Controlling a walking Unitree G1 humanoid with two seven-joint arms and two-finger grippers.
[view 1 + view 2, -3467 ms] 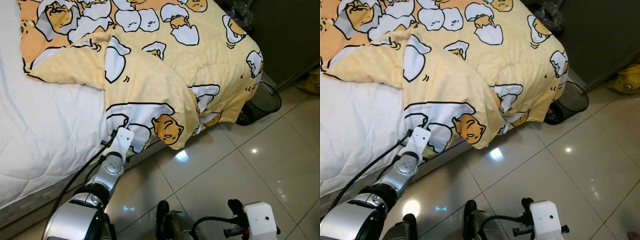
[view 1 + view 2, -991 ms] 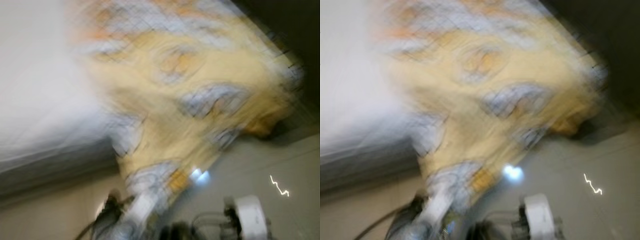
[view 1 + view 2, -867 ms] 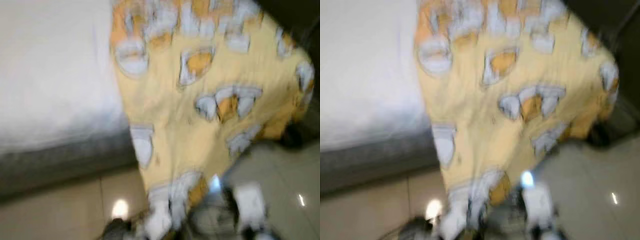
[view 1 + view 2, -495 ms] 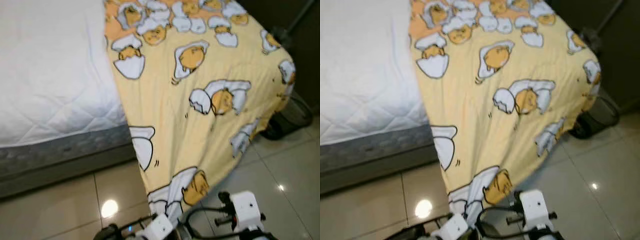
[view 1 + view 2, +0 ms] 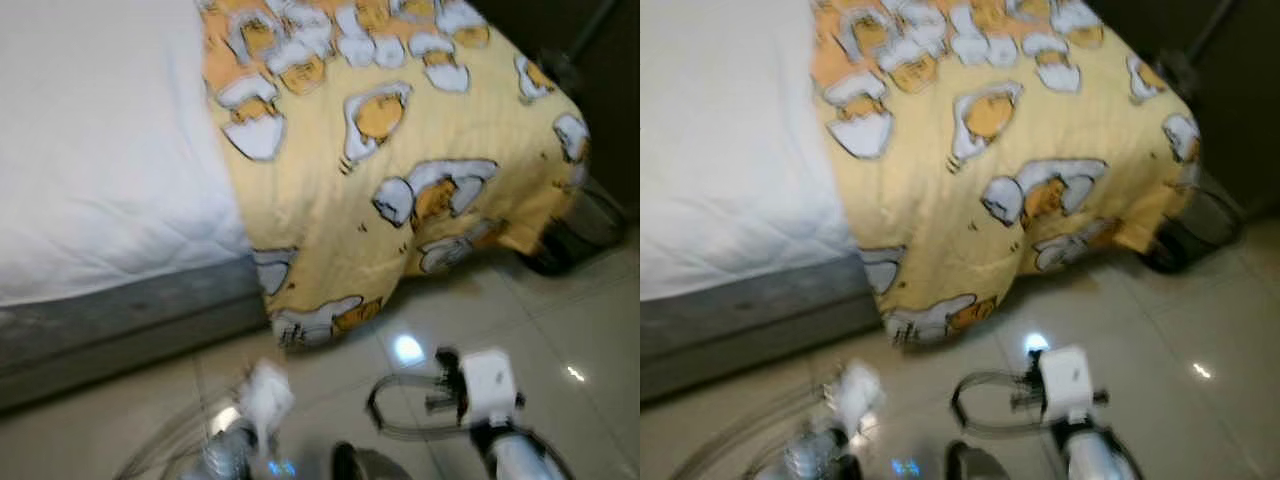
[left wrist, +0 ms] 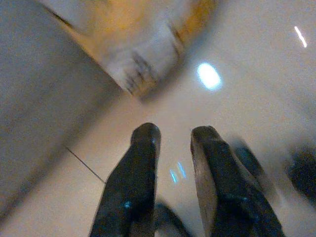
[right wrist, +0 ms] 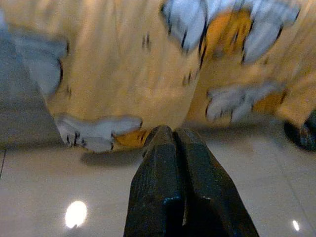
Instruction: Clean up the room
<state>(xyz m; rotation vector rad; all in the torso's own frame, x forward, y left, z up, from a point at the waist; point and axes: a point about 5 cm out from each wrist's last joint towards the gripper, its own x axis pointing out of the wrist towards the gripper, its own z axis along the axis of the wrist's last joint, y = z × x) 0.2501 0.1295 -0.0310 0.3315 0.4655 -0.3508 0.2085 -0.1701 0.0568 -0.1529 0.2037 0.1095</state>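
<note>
A yellow blanket (image 5: 400,160) printed with cartoon eggs lies over the bed's end, and its hem (image 5: 310,325) hangs to the floor. In the left wrist view my left gripper (image 6: 175,136) is open over the tiles, nothing between its fingers, with the blanket's hem (image 6: 143,64) just ahead and apart from it. Its white wrist (image 5: 262,388) is blurred, below the hem. My right gripper (image 7: 174,133) is shut on nothing and points at the hanging blanket (image 7: 148,74). The right wrist (image 5: 487,385) is well above the floor.
The white mattress (image 5: 100,150) on a grey base (image 5: 120,325) takes up the left. A black mesh wastebasket (image 5: 580,225) stands by the bed's far corner, with dark furniture (image 5: 600,50) behind it. Glossy tiled floor (image 5: 590,330) spreads to the right.
The blanket corner that stretched down to my left wrist half a second ago now hangs slack by the bed. My left gripper is off it and open. The camera has also shifted.
</note>
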